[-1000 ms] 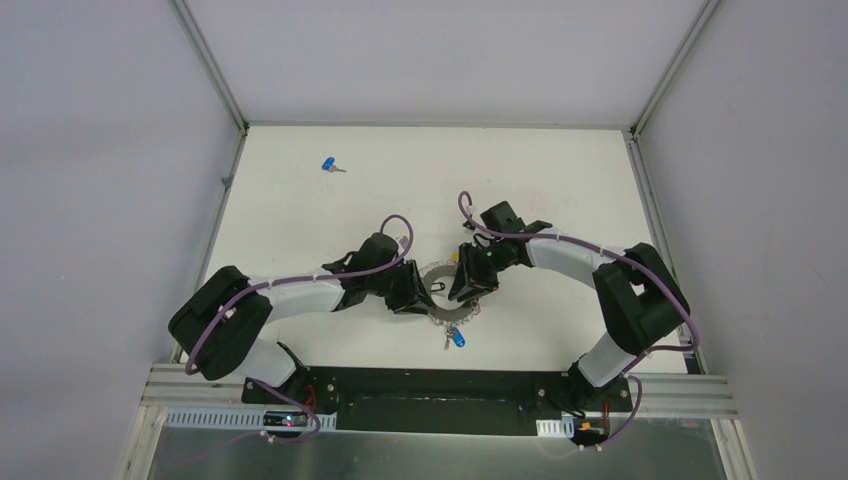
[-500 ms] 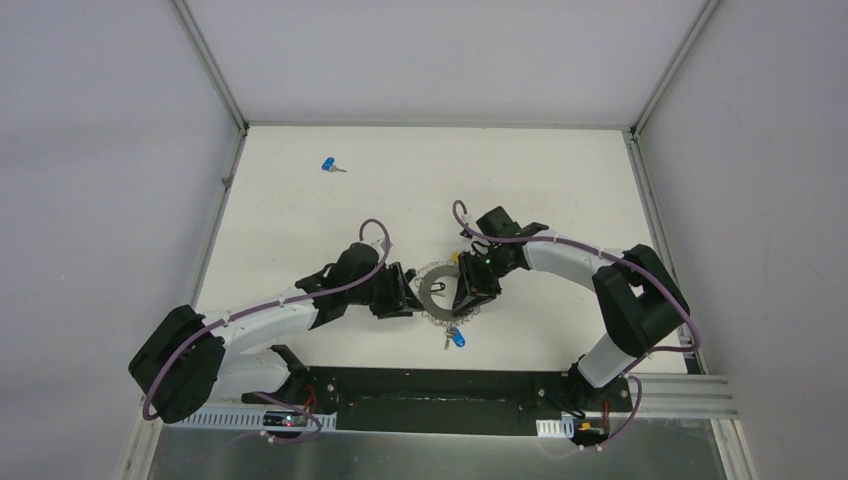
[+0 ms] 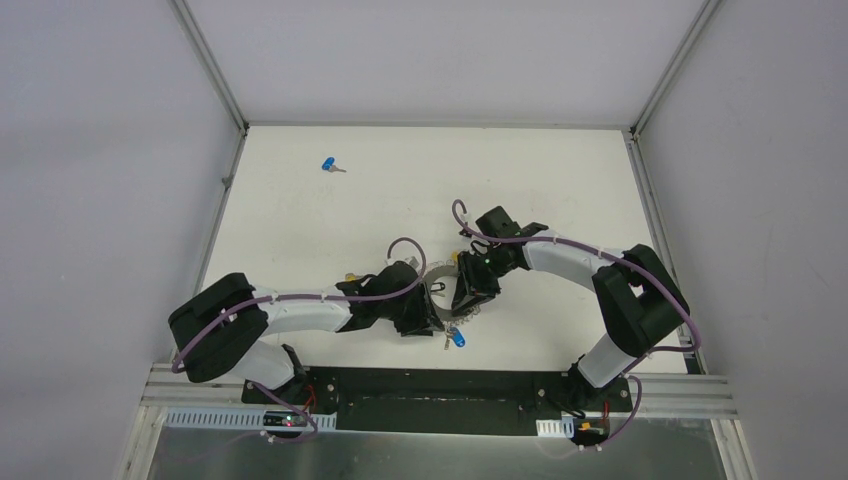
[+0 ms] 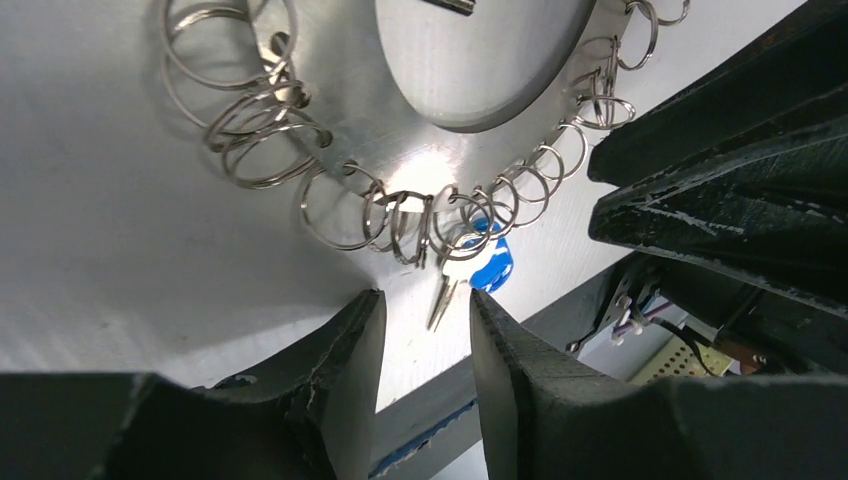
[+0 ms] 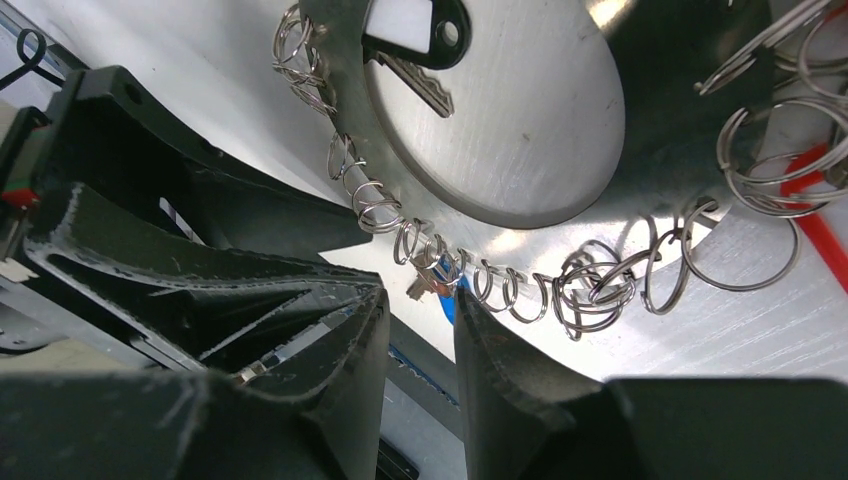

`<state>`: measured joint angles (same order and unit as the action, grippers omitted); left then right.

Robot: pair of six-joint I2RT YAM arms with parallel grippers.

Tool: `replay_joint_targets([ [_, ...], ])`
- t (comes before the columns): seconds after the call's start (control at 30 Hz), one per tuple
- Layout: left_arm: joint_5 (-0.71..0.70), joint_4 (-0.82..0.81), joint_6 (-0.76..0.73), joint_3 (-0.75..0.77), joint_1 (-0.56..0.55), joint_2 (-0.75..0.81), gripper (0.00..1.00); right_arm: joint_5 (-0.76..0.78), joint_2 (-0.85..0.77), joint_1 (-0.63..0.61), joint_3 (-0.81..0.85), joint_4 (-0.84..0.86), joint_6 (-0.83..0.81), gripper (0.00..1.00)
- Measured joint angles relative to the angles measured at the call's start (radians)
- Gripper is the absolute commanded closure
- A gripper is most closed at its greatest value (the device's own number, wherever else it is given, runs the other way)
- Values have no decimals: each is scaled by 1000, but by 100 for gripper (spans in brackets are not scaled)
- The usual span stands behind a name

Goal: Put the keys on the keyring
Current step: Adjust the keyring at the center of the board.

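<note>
The keyring (image 3: pixel 440 290), a grey metal ring fringed with small split rings, lies on the white table between my two grippers. It fills the left wrist view (image 4: pixel 390 170) and the right wrist view (image 5: pixel 640 190). A blue-headed key (image 4: pixel 492 265) hangs from its near edge (image 3: pixel 457 340). A second blue-headed key (image 3: pixel 330 165) lies loose at the far left. I can make out a yellow head at the ring's far edge. My left gripper (image 4: pixel 425 298) is open and empty at the ring's near-left edge (image 3: pixel 425 318). My right gripper (image 5: pixel 420 300) is open and empty over the ring's right side (image 3: pixel 465 295).
A black-headed key (image 5: pixel 430 30) lies across the ring's inner opening. A red strip (image 5: pixel 815 235) shows at the right edge of the right wrist view. The black base rail (image 3: pixel 440 385) runs along the table's near edge, close in front of the ring.
My left arm has swung round, and its gripper has moved from the ring's left side to its near-left edge. My right gripper has hardly moved in the last half second.
</note>
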<state>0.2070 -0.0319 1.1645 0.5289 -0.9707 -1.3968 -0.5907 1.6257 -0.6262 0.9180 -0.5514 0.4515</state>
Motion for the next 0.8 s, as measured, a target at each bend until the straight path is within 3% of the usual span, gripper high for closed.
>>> replay_joint_targets([
  [0.43,-178,-8,85,9,-38,-10,74,0,0,0,-8,17,3,67],
  [0.8,-188,-5,89,9,-39,-10,85,0,0,0,-14,25,6,67],
])
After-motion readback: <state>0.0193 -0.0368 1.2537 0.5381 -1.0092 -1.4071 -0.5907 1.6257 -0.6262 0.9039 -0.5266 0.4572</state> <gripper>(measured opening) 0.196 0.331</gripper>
